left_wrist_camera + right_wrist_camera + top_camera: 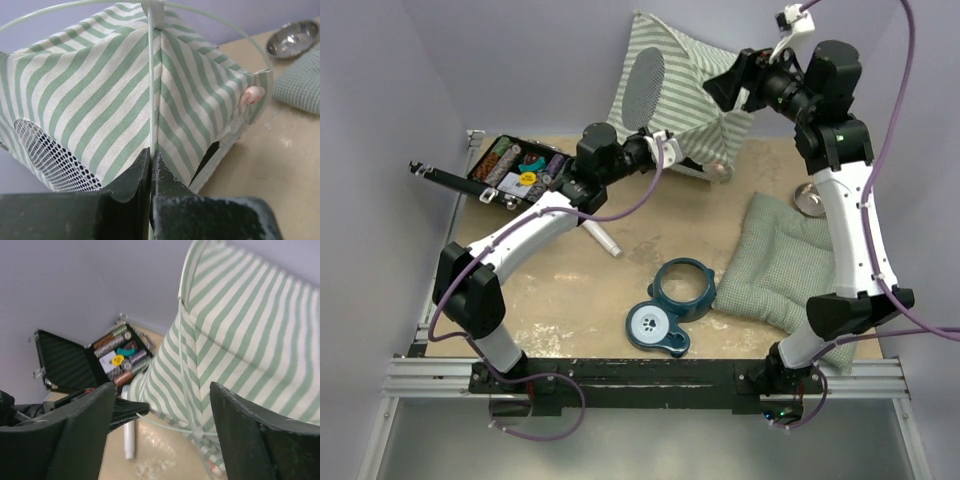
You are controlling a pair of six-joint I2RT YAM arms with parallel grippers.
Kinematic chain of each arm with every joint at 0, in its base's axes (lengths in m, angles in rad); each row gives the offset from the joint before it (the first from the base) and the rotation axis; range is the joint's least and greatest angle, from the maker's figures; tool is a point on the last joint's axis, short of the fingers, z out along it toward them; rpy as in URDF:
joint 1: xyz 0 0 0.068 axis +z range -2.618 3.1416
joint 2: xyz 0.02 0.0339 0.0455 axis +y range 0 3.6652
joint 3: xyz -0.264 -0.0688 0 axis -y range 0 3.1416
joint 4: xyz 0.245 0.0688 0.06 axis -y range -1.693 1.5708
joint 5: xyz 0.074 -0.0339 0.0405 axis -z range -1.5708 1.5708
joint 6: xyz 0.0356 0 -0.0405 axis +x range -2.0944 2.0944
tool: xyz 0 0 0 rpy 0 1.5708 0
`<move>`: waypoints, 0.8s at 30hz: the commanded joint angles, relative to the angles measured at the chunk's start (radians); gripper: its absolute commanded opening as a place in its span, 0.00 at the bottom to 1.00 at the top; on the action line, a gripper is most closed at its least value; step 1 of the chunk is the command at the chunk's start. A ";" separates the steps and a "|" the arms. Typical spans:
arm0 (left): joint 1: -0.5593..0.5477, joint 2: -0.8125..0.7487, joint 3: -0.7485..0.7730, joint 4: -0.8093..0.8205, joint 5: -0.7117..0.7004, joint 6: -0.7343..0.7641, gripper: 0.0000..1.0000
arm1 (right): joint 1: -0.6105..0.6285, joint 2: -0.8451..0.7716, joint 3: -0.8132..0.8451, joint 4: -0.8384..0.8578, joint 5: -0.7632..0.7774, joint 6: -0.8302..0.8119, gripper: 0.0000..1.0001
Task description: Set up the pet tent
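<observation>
Watching the pet tent [670, 95] standing at the far edge of the counter [580, 290], I am judging it light, soft fabric on springy poles. My right gripper [162, 430] is hanging beside it, jaws apart; my left gripper [151, 156] is pinching, jaws together, a thin white pole [152, 90], the stiffest place for holding.

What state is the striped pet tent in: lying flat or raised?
Raised: the pet tent stands as a box, thin white poles holding its striped walls taut.
</observation>
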 commanded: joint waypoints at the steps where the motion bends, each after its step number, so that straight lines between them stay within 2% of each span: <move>1: 0.015 -0.014 0.094 0.103 -0.182 -0.439 0.00 | -0.007 -0.038 0.143 0.097 -0.011 -0.062 0.83; 5: 0.030 -0.014 0.097 0.118 -0.155 -0.609 0.00 | -0.010 -0.115 0.069 0.174 0.015 -0.099 0.90; 7: 0.047 0.001 0.100 0.126 -0.136 -0.643 0.00 | -0.013 -0.142 0.019 0.186 0.030 -0.115 0.91; 14: 0.133 0.133 0.166 0.086 -0.210 -0.837 0.00 | -0.018 -0.227 -0.142 0.180 0.052 -0.180 0.92; 19: 0.128 0.195 0.186 0.153 -0.291 -0.852 0.00 | -0.020 -0.268 -0.227 0.188 0.047 -0.221 0.96; 24: 0.121 0.248 0.235 0.154 -0.325 -0.792 0.00 | -0.021 -0.311 -0.309 0.198 0.028 -0.234 0.99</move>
